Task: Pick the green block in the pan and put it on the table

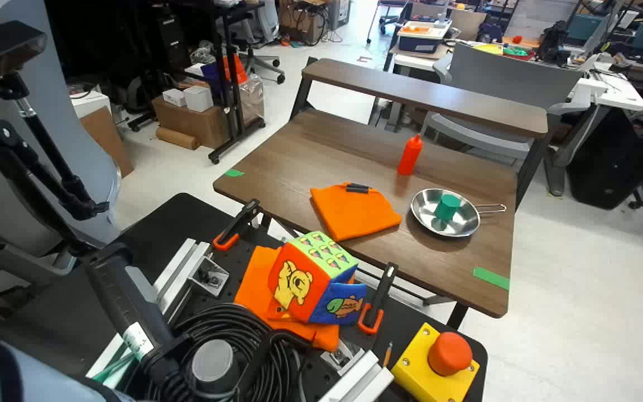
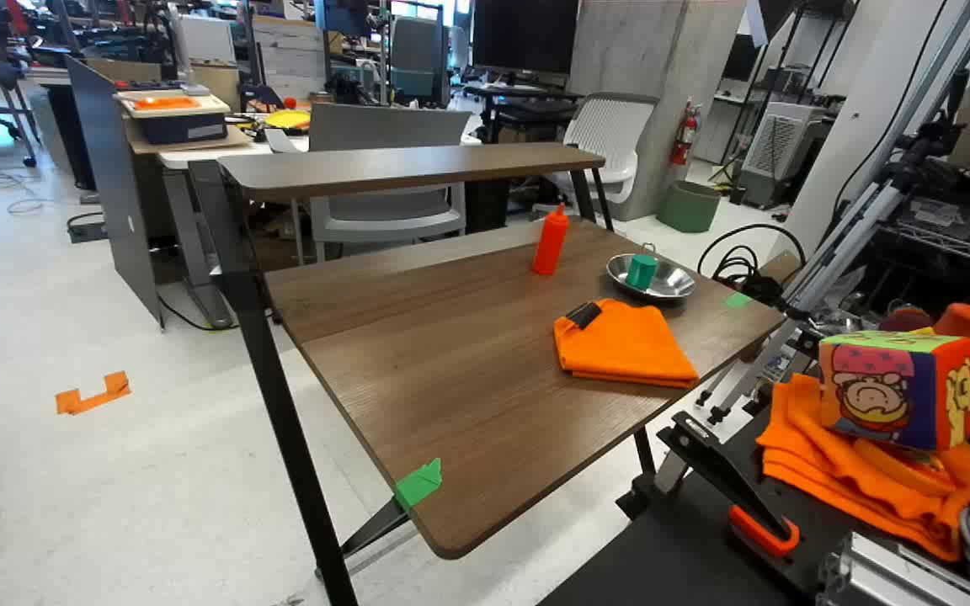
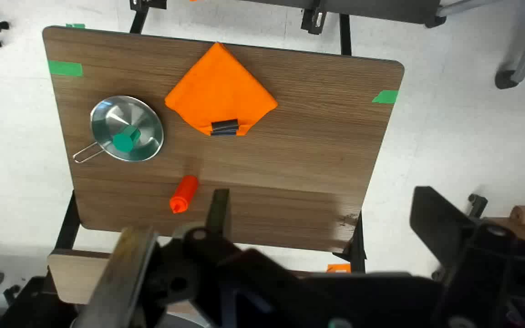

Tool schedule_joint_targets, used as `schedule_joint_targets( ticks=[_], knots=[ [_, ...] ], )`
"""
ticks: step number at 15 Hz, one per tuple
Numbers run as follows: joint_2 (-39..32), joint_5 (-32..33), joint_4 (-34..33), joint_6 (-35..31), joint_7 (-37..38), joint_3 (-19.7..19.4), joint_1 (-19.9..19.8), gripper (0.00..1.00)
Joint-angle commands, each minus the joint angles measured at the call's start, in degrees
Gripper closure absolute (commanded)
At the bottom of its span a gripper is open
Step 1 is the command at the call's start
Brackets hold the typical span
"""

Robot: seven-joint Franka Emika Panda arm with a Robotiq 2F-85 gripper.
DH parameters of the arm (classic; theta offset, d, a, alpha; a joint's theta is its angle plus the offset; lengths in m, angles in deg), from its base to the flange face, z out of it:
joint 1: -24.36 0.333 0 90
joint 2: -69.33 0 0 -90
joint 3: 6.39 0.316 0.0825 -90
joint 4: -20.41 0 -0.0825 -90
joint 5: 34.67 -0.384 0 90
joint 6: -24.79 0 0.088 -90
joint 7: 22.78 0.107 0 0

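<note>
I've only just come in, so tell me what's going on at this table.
The robot hand is open and holding nothing. The green block sits in the metal pan, not yet out on the table. A red bottle stands upright and an orange cloth lies folded there too.

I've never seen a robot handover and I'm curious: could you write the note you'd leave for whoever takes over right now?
Gripper: open, holding nothing.
Green block: inside the metal pan, which rests on the table.
Also on the table: folded orange cloth and red bottle.
Done: no step of the job yet; the block has not been taken out.
Left: grip the block, lift it clear of the pan, set it on the table.
</note>
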State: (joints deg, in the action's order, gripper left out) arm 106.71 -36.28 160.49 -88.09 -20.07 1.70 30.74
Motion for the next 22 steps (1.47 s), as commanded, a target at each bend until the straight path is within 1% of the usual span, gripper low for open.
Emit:
schedule_joint_targets(
  ticks=[1, 9, 12, 16, 17, 20, 22],
  knots=[
    [-0.05, 0.16, -0.17, 0.09, 0.15, -0.20, 0.26, 0.00],
    [-0.02, 0.16, -0.21, 0.09, 0.15, -0.20, 0.26, 0.00],
    [-2.16, 1.47, -0.47, -0.59, -2.14, -1.75, -0.66, 0.00],
    [-6.68, 3.89, 1.36, -7.36, -5.64, -5.90, -3.84, 0.00],
    [-8.43, 4.90, 2.03, -10.41, -6.09, -6.93, -5.02, 0.00],
    [-14.88, 6.47, 2.23, -17.54, -8.57, -10.23, -7.68, 0.00],
    [-19.86, 5.82, 1.24, -21.14, -10.00, -12.29, -8.98, 0.00]
  ],
)
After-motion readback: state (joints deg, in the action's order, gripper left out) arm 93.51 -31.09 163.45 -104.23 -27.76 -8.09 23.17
